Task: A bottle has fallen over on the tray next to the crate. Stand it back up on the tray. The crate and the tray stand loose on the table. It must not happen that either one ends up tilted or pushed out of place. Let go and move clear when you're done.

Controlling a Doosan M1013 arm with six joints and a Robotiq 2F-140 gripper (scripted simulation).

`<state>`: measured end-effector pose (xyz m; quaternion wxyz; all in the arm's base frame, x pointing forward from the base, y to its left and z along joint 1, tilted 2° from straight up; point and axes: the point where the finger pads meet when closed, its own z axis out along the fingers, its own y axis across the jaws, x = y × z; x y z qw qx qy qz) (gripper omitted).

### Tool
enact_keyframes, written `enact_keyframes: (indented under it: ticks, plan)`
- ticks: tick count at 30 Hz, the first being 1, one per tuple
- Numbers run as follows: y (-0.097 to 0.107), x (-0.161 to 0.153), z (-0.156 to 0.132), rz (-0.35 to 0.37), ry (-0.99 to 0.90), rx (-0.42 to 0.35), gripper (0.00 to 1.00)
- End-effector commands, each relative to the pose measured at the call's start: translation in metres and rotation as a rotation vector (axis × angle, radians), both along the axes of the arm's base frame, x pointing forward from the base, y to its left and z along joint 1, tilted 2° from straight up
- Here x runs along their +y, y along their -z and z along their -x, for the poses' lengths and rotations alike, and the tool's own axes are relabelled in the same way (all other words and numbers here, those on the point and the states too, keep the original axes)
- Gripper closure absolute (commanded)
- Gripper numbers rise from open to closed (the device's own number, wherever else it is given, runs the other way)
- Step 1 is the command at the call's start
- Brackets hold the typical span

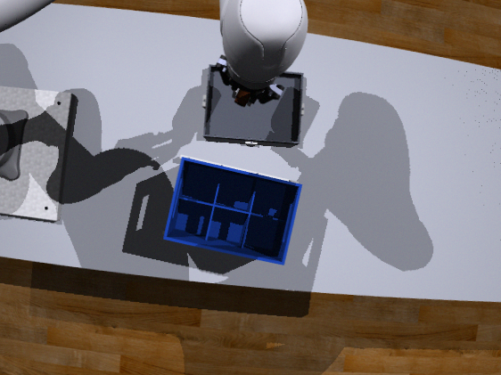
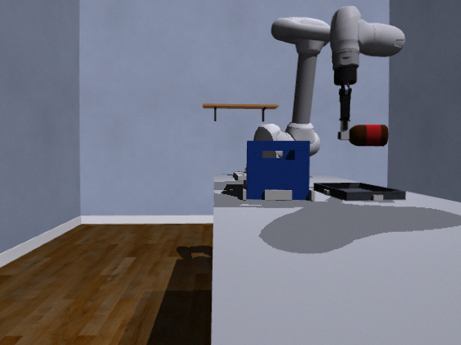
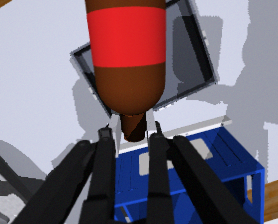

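Claw (image 1: 253,94) (image 2: 344,135) (image 3: 133,115) pinched firmly around the neck of the brown bottle (image 1: 242,97) (image 2: 368,135) (image 3: 127,37), which hangs on its side in the air, well above the tray (image 1: 223,137) (image 2: 357,195) (image 3: 201,45). In the exterior view its neck points left and its red-banded body reaches right. The dark, shallow tray sits flat on the tabletop (image 1: 455,197) (image 2: 287,296) (image 3: 40,55); shadows fall across its floor, and pale tabs stick out from its sides. From the top view, the blue crate (image 1: 223,251) (image 2: 279,174) (image 3: 230,160) stands upright on the near side of the tray, the two apart. Thin dividers split it into six compartments, dark inside with lighter blue patches.
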<state>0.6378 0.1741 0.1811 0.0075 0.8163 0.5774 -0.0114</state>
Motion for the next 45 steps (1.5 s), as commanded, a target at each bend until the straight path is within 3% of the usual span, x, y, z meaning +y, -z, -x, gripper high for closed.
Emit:
enact_keyframes:
  ticks: [1,32,45]
  plan:
    - [-0.0001,0.0,0.0,0.0,0.0,0.0,0.9]
    - [-0.0001,0.0,0.0,-0.001,-0.032,0.001,0.9]
    - [-0.0001,0.0,0.0,-0.002,-0.219,0.005,0.9]
